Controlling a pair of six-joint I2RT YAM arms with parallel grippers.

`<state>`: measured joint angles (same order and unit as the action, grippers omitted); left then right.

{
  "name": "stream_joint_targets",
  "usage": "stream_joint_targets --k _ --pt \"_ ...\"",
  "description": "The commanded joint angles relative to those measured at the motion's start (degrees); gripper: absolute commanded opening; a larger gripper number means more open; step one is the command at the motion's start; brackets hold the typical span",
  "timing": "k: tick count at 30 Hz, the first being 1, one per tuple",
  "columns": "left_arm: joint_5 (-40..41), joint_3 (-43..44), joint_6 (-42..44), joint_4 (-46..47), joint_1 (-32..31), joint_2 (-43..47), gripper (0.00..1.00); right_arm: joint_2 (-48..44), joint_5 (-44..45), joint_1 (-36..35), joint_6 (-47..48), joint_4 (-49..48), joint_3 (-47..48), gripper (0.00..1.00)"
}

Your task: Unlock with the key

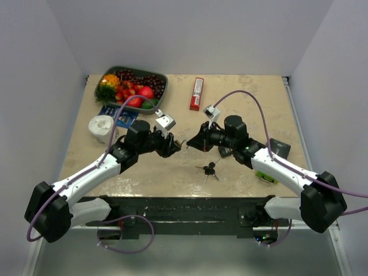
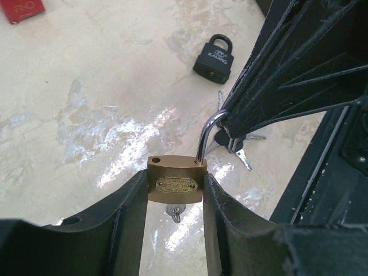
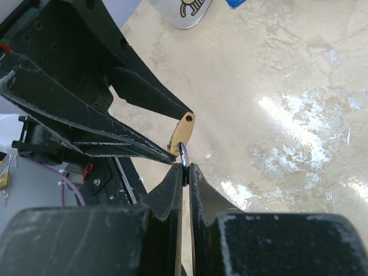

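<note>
Left gripper (image 2: 175,179) is sitting right up in the lens, clamping the body of the little brass padlock (image 2: 175,184) between its fingers. I'm guessing it's acting as a vise so the lock isn't twisting around. Right gripper (image 3: 184,168) is facing it from the opposite side and pinching the silver shackle (image 2: 204,131) tight between its tips, so together they're holding the lock up off the table (image 1: 144,172). One shackle hole on top of the body is showing bare, so I'm reading the lock as already popped, with the right arm gripping there to pull or swing the shackle. Something small and silvery is poking out of the underside. It's looking like a key, but I can't say for sure. The key bunch (image 1: 210,169) is lying on the table between the two arms, nearer the grippers than the bases, with nothing touching it. The black padlock (image 2: 214,56) is sitting apart on the table.
</note>
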<state>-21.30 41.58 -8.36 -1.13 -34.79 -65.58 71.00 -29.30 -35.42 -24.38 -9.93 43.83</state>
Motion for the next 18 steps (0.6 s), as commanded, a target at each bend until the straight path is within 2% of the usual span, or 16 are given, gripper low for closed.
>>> stream_joint_targets --k 1,11,14,17,18 --pt "12.68 2.63 2.21 -1.86 -0.11 1.33 0.00 -0.34 1.08 -1.32 -3.21 -2.55 3.01 0.00" --pt "11.81 2.36 1.25 -1.69 -0.55 1.86 0.00 0.36 3.37 -2.29 -6.73 -3.95 2.40 0.02" --pt "10.76 2.01 -0.33 -1.78 -0.46 1.69 0.00 0.01 4.16 -2.29 -6.82 -3.25 2.57 0.06" --pt "11.45 1.92 -1.30 -2.39 -0.46 1.77 0.00 -0.42 5.30 -2.37 -5.77 -1.76 2.83 0.13" --pt "11.80 1.84 -1.39 -2.91 -0.46 2.03 0.00 -0.43 5.48 -2.29 -5.50 -0.62 2.92 0.21"
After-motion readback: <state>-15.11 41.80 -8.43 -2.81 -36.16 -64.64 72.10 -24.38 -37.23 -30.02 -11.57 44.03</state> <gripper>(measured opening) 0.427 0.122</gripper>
